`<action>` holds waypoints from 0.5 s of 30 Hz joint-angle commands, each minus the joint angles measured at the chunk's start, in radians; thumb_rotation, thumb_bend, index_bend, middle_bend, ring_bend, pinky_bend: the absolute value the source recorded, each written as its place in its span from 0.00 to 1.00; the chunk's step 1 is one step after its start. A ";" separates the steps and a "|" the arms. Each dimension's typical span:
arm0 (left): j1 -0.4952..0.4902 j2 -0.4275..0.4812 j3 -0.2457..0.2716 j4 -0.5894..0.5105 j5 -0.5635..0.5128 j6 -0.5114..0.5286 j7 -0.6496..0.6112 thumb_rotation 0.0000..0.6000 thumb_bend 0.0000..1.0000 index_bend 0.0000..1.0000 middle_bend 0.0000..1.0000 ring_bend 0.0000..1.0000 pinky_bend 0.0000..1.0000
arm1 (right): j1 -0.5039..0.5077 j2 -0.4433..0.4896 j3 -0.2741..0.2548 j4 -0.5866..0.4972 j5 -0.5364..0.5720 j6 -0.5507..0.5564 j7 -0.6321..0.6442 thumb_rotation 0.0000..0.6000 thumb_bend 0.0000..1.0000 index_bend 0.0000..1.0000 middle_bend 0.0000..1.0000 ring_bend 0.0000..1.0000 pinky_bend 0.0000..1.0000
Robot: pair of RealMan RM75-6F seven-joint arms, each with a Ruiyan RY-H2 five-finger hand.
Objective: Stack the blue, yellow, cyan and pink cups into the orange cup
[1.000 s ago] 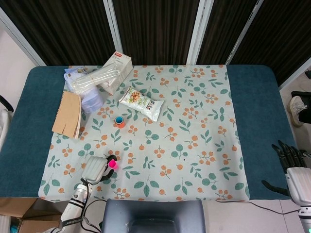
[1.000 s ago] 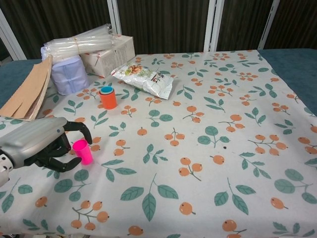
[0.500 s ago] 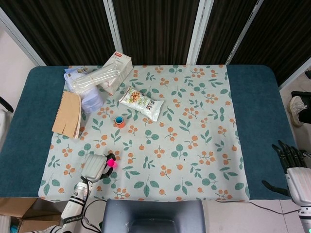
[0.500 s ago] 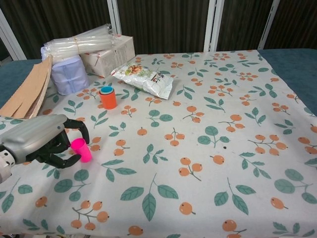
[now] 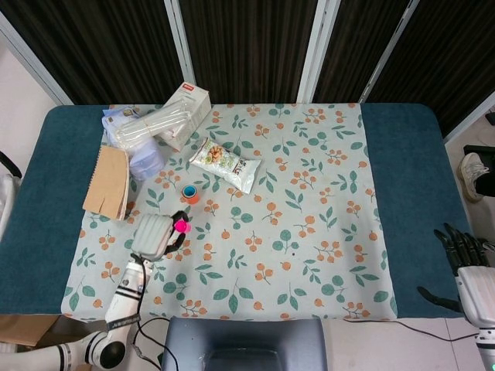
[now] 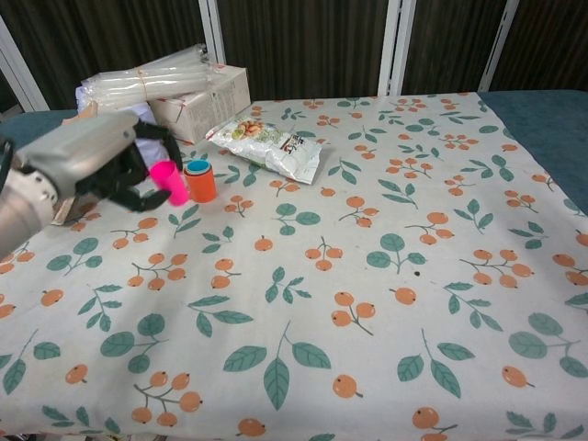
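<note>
Since the earlier frames we see the left robot hand [image 6: 101, 161] lifted off the desk [image 6: 386, 303] and carried forward with the pink cup [image 6: 169, 181], which it grasps between its dark fingers [image 6: 152, 138]; the cup now hangs tilted in the air instead of standing on the cloth. In the head view the same robot hand [image 5: 155, 232] sits with the pink cup [image 5: 182, 226] at its far right edge. Just beyond and right of the held cup stands the orange cup [image 6: 199, 182], upright on the desk, with a blue cup nested inside it showing only as a blue rim; in the chest view the pink cup looks almost touching the orange one, but from above the orange cup [image 5: 189, 193] stands clearly apart, farther from the robot. The right robot hand [image 5: 462, 251] rests well apart, off the desk's right edge, released with its fingers spread and holding nothing.
</note>
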 commanded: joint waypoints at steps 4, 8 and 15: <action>-0.144 -0.070 -0.135 0.102 -0.156 -0.064 0.083 1.00 0.38 0.52 1.00 1.00 1.00 | 0.000 0.002 0.009 0.001 0.018 -0.001 0.003 1.00 0.17 0.00 0.00 0.00 0.00; -0.202 -0.125 -0.161 0.215 -0.210 -0.090 0.076 1.00 0.38 0.52 1.00 1.00 1.00 | 0.003 0.003 0.014 -0.001 0.031 -0.010 0.002 1.00 0.17 0.00 0.00 0.00 0.00; -0.279 -0.200 -0.176 0.389 -0.245 -0.114 0.049 1.00 0.38 0.52 1.00 1.00 1.00 | 0.005 0.008 0.024 -0.003 0.052 -0.015 0.008 1.00 0.17 0.00 0.00 0.00 0.00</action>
